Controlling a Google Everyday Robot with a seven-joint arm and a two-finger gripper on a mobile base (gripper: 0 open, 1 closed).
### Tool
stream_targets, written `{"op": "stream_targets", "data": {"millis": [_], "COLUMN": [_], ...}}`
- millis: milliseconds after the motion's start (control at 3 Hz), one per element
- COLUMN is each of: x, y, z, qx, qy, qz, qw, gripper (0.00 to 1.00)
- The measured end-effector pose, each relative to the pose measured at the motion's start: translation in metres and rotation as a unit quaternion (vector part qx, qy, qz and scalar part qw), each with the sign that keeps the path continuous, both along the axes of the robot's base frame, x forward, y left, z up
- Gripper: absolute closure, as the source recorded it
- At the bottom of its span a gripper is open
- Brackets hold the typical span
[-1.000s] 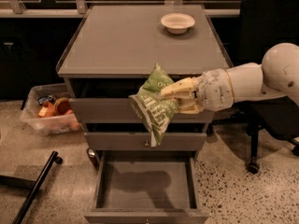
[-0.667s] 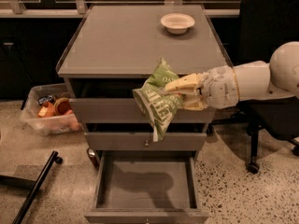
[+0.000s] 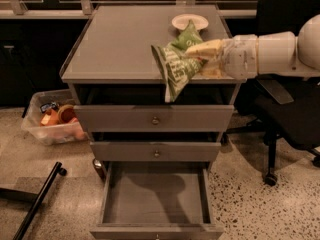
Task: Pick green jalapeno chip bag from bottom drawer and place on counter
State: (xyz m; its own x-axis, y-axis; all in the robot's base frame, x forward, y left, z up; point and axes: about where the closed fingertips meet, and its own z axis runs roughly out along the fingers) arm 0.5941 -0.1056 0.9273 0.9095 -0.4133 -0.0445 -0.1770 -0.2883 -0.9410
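My gripper (image 3: 202, 59) reaches in from the right and is shut on the green jalapeno chip bag (image 3: 176, 64). The light-green and white bag hangs from the fingers (image 3: 204, 49) in the air, over the front right edge of the counter (image 3: 125, 39), its lower end dangling in front of the top drawer. The bottom drawer (image 3: 155, 196) stands pulled open below, its grey box interior holding nothing. The two shallower drawers above it are closed.
A white bowl (image 3: 189, 21) sits at the back right of the counter. A clear plastic bin (image 3: 52, 116) of items stands on the floor at the left. A black office chair (image 3: 285, 109) is at the right, and a black bar (image 3: 37, 201) lies on the floor lower left.
My gripper has lifted the chip bag higher and a little to the right, from in front of the drawers up to the counter's front edge.
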Motion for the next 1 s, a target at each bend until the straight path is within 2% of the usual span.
{"op": "stream_targets", "data": {"millis": [333, 667, 1000], "x": [0.052, 0.106, 0.145], "y": [-0.012, -0.019, -0.022], "z": [0.018, 0.016, 0.001], "qx": [0.026, 0.048, 0.050], "qy": [-0.008, 0.006, 0.037], "qz": [-0.073, -0.146, -0.193], "qw": [0.9970, 0.9881, 0.9793], "gripper": [1.00, 1.00, 1.00]}}
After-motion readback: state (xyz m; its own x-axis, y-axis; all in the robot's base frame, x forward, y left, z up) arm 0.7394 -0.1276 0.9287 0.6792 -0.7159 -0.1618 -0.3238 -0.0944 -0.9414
